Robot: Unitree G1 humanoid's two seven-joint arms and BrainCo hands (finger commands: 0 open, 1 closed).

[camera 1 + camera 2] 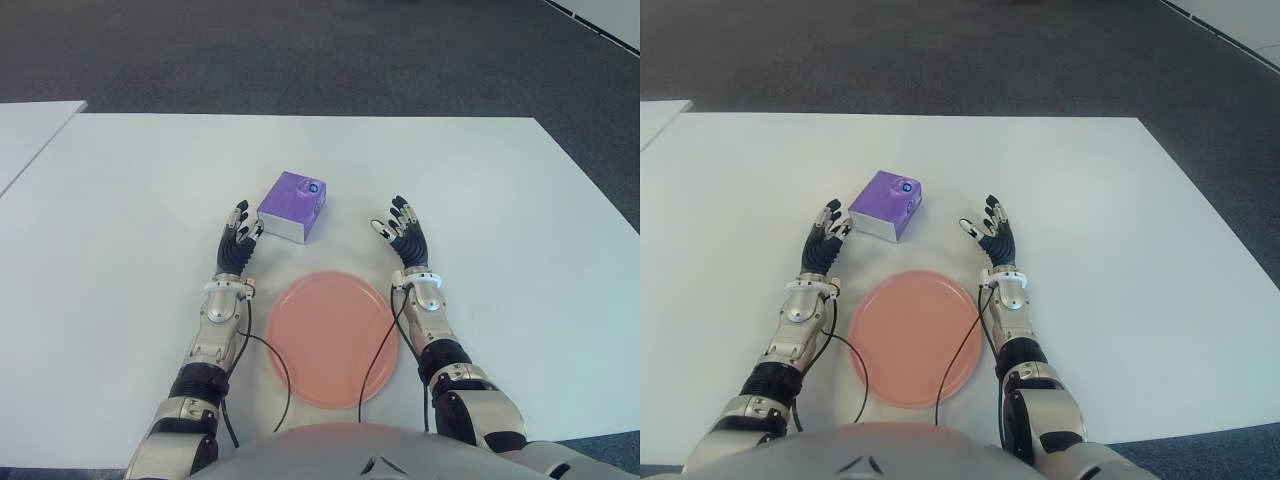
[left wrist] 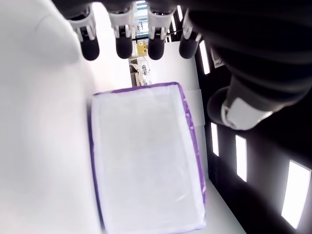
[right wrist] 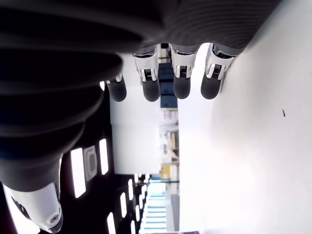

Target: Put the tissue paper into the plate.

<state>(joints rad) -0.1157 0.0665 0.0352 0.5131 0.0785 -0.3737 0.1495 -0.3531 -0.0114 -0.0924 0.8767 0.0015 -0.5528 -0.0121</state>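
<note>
Tissue paper, a purple pack (image 1: 292,206) with a white side panel, lies flat on the white surface (image 1: 520,250), just beyond and slightly to the right of the left hand (image 1: 235,248), whose fingers (image 1: 240,218) are stretched out and spread, holding nothing; their tips come right up beside the pack's near corner, though whether they touch it cannot be told. In the left wrist view the pack's pale side (image 2: 146,156) fills the space in front of those straight fingers (image 2: 123,41). The right hand (image 1: 405,238) shows well to the right of the pack, apart from it, its fingers (image 1: 400,212) likewise extended and spread with nothing between them; the right wrist view shows much of the hand itself (image 3: 181,85), with the bare surface and the room beyond. A round pink plate (image 1: 330,338) sits behind both sets of fingers, between the two forearms and close to the robot's body, and it holds nothing. Thin black cables run from each wrist along the plate's edges. Beyond the surface's far edge lies dark grey carpeted floor (image 1: 300,60), and the corner of a second white surface (image 1: 30,130) shows at the far left.
</note>
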